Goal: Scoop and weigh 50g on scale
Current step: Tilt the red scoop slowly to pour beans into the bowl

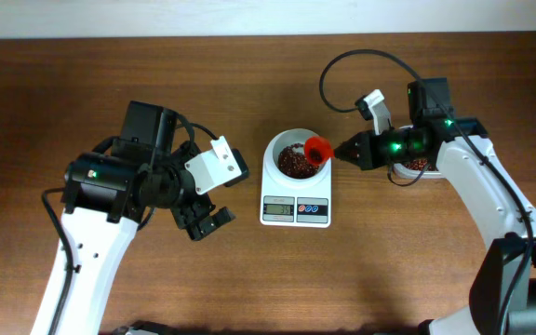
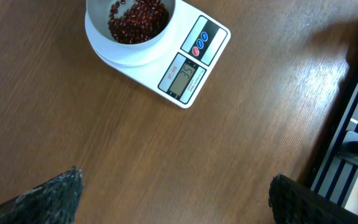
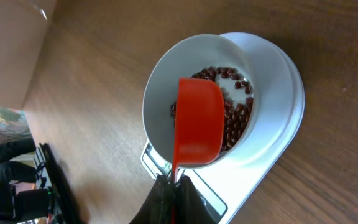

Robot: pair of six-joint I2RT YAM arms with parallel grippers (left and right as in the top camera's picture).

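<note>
The right gripper (image 1: 341,152) is squeezing the red scoop (image 1: 317,149) by its handle, tipping beans (image 3: 235,118) into the bowl (image 1: 270,160) on the scale (image 1: 295,210) in the middle of the worktop. The left gripper (image 1: 207,221) is hanging wide open, holding nothing. Next probably comes tiny pours, watching the screen (image 2: 182,78), which only the left wrist view is showing up close.
</note>
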